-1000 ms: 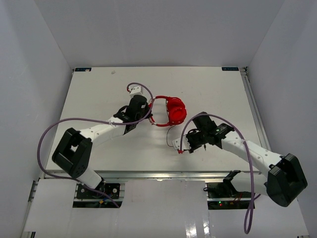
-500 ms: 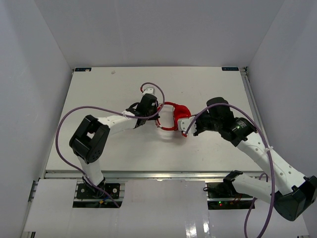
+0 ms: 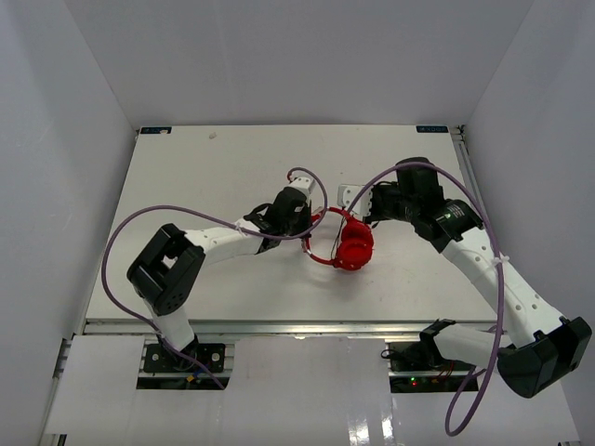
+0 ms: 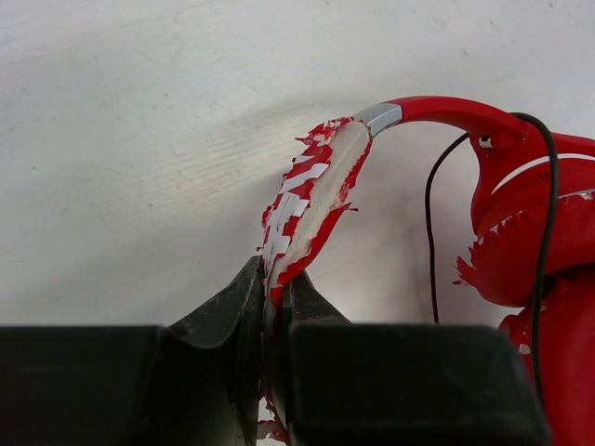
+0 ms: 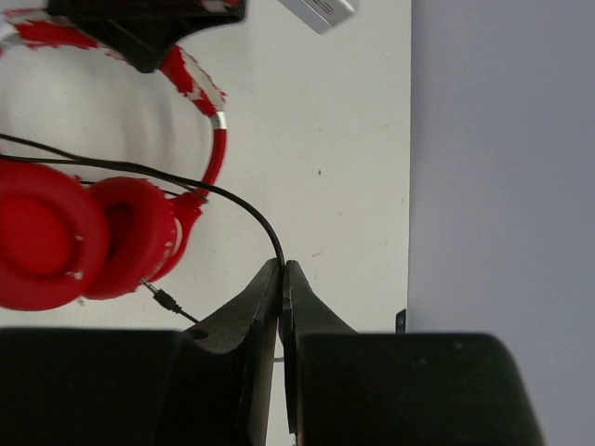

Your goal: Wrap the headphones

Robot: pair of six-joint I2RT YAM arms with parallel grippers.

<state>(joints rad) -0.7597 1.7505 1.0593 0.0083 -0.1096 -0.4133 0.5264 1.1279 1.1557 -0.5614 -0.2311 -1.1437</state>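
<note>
The left gripper point(image 4: 274, 295) pinches the headphones' point(image 3: 353, 249) peeling red-and-white headband point(image 4: 311, 200); right gripper point(image 5: 282, 275) is closed on the thin black cable point(image 5: 232, 200) beside round padded cups point(image 5: 56, 232)

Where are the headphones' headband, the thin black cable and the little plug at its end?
headband point(image 4: 311, 200), left wrist view, on its peeling white padding.
cable point(image 5: 237, 204), right wrist view, on the curve beside the cups.
plug point(image 5: 160, 297), right wrist view, on its metal shaft.
</note>
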